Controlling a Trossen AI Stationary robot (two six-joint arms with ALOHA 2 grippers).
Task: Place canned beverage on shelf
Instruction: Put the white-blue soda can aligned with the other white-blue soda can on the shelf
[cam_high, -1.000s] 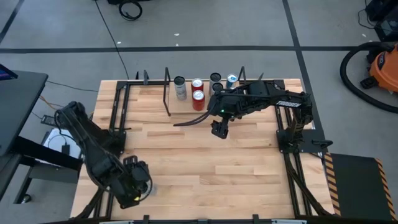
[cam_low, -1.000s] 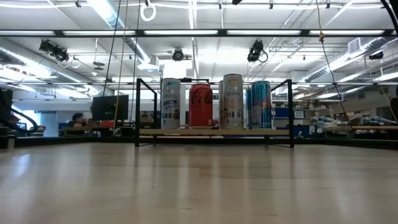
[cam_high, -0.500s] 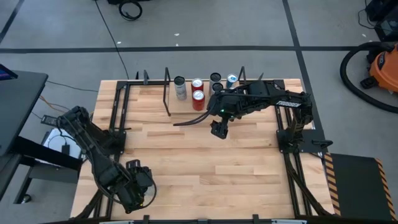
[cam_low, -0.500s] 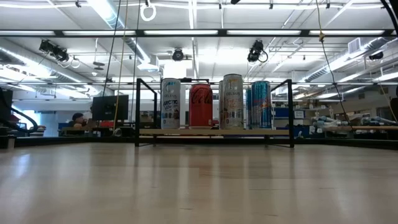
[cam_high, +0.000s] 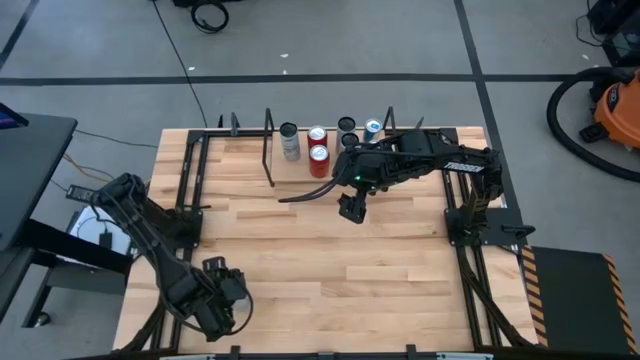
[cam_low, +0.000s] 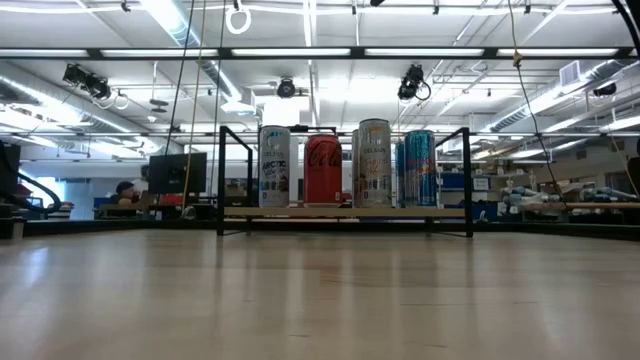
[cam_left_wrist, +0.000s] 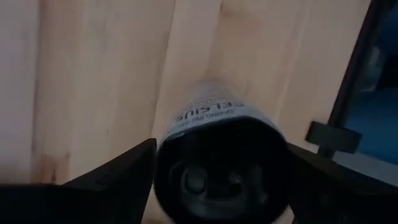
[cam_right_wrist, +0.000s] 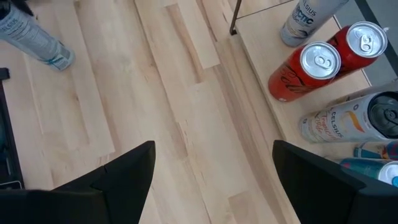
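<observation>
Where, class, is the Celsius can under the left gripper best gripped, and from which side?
Grip the can on its round side wall, just below the dark lid, squeezing across its width. Come from above, where the left gripper hangs. The can seems to stand upright on the table, so its straight, smooth wall offers two opposite faces.

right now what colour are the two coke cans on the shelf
Red with silver tops; the red cans show best in the right wrist view, standing on the shelf.
</observation>
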